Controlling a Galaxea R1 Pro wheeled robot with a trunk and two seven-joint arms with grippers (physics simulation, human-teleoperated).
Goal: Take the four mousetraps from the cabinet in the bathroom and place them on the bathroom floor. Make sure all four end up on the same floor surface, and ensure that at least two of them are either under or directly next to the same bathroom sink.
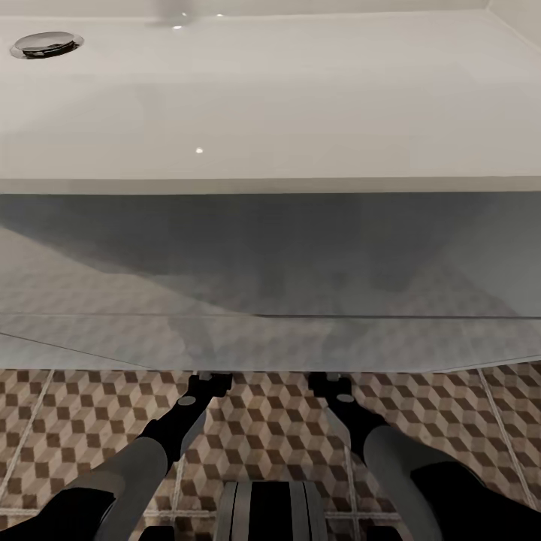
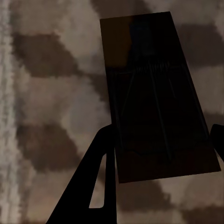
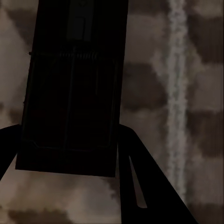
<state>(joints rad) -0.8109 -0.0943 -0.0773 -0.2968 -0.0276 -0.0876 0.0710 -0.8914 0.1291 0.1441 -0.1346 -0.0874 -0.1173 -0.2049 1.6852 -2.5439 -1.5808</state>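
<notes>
Cube-patterned bathroom floor [image 1: 75, 421] under the sink [image 1: 270, 98]; each tool grips a mousetrap [image 2: 156, 98].

Your two arms reach forward and down, side by side; the left gripper [image 2: 158, 140] and right gripper [image 3: 65, 144] each pinch a flat dark piece

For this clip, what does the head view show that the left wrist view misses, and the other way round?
Head view alone: the white sink with its chrome drain, and both arms reaching under its edge. Left wrist view alone: a mousetrap between the left gripper's dark fingers, close above the tiles; whether it touches them is unclear. Both: the cube-patterned floor.
</notes>
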